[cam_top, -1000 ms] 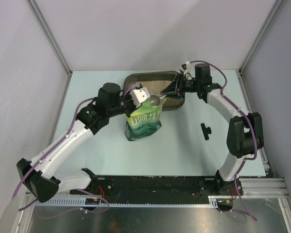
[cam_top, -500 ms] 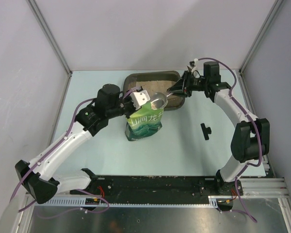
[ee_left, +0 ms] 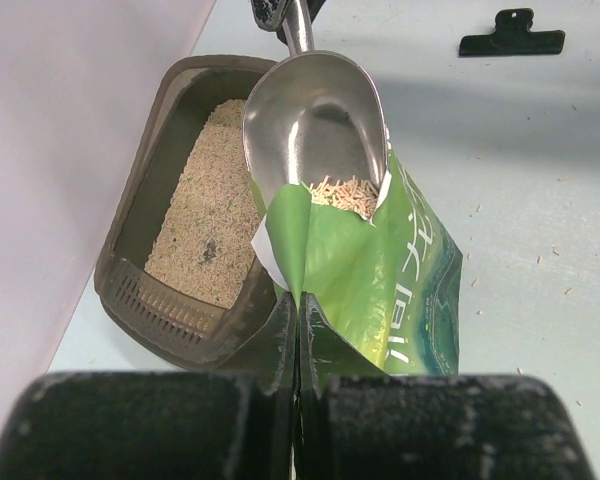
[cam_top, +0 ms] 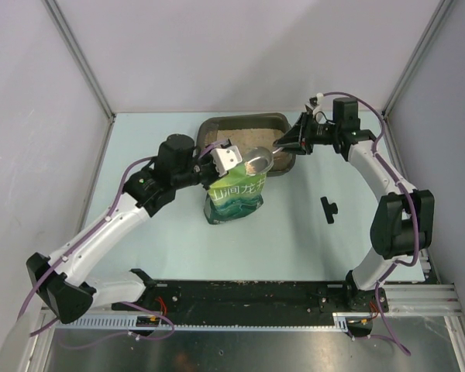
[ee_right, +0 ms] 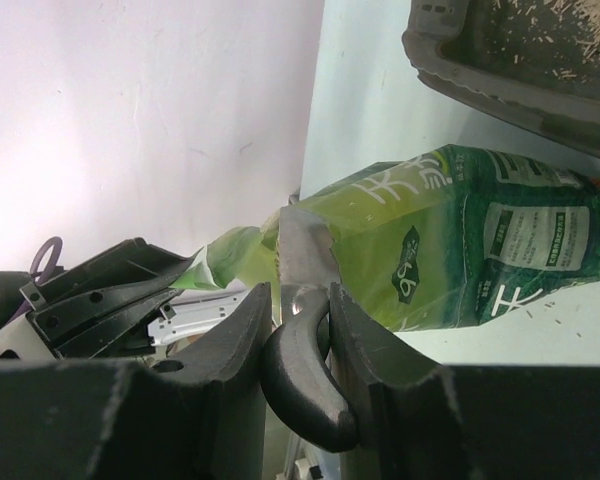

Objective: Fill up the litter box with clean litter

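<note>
The dark brown litter box (cam_top: 240, 118) stands at the back of the table, its floor covered with beige clean litter (ee_left: 205, 210). In front of it stands a green bag (cam_top: 234, 198). My left gripper (ee_left: 300, 310) is shut on the bag's top edge and holds its mouth open. My right gripper (ee_right: 298, 300) is shut on the metal handle (ee_right: 305, 370) of a silver scoop (ee_left: 315, 120). The scoop's bowl sits at the bag's mouth with a little litter (ee_left: 345, 192) at its tip. From the right wrist, the litter box (ee_right: 500, 70) shows beyond the bag (ee_right: 460, 250).
A black clip (cam_top: 328, 208) lies on the pale table to the right of the bag, also visible in the left wrist view as a black clip (ee_left: 510, 34). Grey walls enclose the table on the left, back and right. Loose granules dot the table near the bag.
My right arm has drawn back to the right, and the scoop's bowl has come further out of the bag's mouth. The bag and left gripper shifted slightly right.
</note>
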Controlling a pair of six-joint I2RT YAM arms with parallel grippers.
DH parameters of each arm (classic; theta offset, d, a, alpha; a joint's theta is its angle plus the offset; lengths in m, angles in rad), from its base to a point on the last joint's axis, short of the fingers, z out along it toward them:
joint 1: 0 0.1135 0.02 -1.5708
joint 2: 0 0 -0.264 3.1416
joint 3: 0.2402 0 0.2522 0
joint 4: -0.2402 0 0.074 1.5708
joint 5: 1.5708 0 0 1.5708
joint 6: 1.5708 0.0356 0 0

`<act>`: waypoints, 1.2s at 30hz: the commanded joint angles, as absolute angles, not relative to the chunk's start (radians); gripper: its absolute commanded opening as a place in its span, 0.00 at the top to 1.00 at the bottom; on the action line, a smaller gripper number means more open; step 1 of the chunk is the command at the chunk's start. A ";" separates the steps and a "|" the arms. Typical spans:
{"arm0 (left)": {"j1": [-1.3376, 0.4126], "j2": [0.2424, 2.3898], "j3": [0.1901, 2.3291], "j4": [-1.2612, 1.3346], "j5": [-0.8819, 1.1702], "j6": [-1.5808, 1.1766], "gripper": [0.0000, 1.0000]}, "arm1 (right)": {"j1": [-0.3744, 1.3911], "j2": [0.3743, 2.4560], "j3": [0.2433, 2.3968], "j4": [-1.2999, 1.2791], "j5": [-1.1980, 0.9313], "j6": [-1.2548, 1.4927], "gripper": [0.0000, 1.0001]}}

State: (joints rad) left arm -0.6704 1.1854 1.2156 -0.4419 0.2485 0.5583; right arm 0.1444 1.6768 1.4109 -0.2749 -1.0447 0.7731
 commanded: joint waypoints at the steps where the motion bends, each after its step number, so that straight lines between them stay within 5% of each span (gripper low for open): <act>1: -0.666 1.170 1.273 -0.425 0.250 0.575 1.00 | 0.110 1.579 1.557 -0.310 -0.987 0.683 1.00; 11: -0.678 1.181 1.309 -0.416 0.269 0.554 1.00 | 0.193 1.611 1.660 -0.432 -0.908 0.627 1.00; 36: -0.678 1.195 1.335 -0.417 0.201 0.586 1.00 | 0.022 1.739 1.545 -0.308 -1.135 0.767 1.00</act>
State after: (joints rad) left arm -0.6735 1.2160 1.2732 -0.4816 0.2146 0.5594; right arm 0.0360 1.7153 1.5517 -0.3874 -1.0744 0.7158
